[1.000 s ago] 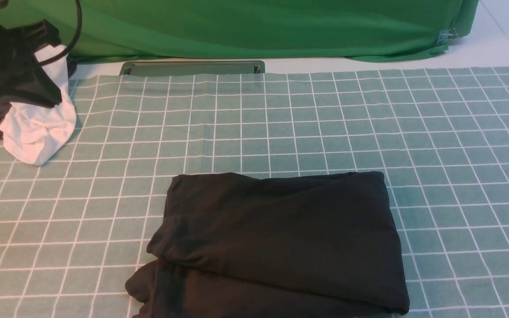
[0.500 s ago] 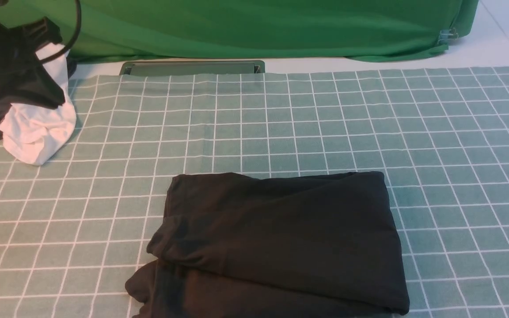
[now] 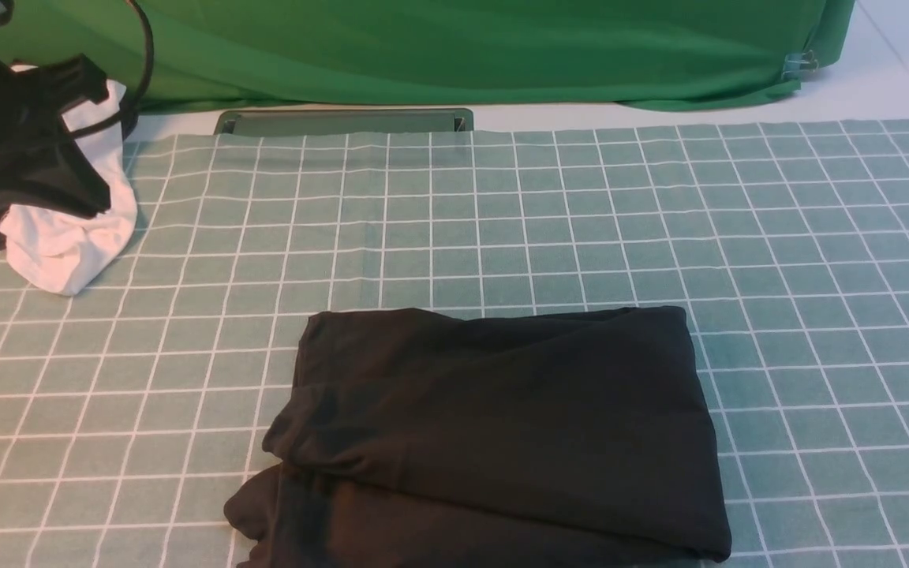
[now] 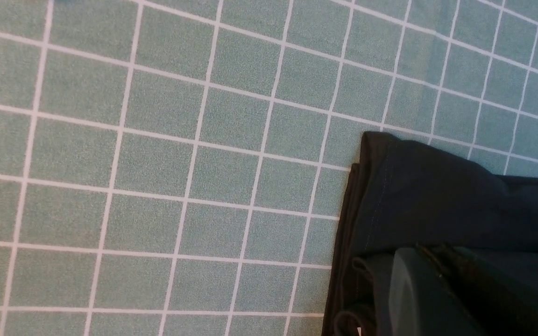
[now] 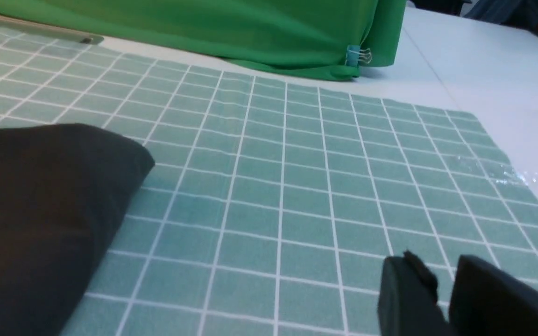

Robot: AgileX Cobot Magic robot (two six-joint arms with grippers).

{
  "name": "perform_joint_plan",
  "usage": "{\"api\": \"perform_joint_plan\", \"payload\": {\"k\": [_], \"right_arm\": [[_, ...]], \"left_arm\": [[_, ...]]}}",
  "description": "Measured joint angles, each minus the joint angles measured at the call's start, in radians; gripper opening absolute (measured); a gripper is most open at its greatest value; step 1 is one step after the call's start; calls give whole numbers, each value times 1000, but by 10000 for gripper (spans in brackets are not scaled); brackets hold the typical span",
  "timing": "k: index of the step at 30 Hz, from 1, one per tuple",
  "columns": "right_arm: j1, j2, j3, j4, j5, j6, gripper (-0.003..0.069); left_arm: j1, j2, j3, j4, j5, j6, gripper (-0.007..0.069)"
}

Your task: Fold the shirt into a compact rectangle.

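The shirt point(image 3: 494, 434), folded to a rough rectangle, lies at the near centre of the checked cloth point(image 3: 817, 237), its left edge uneven. Left gripper point(image 4: 437, 289), pressed together, hovers at the far left, away from the shirt. Right gripper point(image 5: 442, 289), slightly parted and empty, stands over bare cloth. A white garment point(image 3: 68, 229) lies far left.

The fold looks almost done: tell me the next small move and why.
The shirt already lies as a rough rectangle, but a lower layer pokes out at its near-left corner. Probably the left gripper, shut and away from the shirt, should nudge that layer in. The right gripper is open, empty and off the shirt.
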Motion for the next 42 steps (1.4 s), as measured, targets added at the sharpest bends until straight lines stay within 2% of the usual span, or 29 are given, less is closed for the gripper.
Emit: {"api": "perform_joint_plan", "payload": {"k": [7, 13, 20, 25, 29, 31, 32, 33, 35, 42], "right_arm": [[59, 0, 0, -23, -20, 1, 190], [68, 0, 0, -23, -20, 1, 203], [70, 0, 0, -23, -20, 1, 216], [73, 0, 0, -23, -20, 1, 217], [73, 0, 0, -23, -20, 1, 225], [73, 0, 0, -23, -20, 1, 232], [73, 0, 0, -23, -20, 1, 232], [73, 0, 0, -23, -20, 1, 234], [73, 0, 0, -23, -20, 1, 236], [73, 0, 0, -23, -20, 1, 237]], "left_arm": [[0, -17, 0, -2, -1, 1, 16], [0, -65, 24, -10, -1, 1, 16], [0, -287, 206, -27, -2, 8, 16], [0, -552, 445, -50, -46, 33, 16], [0, -757, 649, -170, -167, 78, 16], [0, -884, 806, -348, -229, 190, 16], [0, -894, 806, -348, -234, 199, 16], [0, -962, 880, -434, -270, 259, 16], [0, -1053, 970, -512, -335, 331, 16], [0, -1248, 1042, -496, -433, 385, 16]]}}
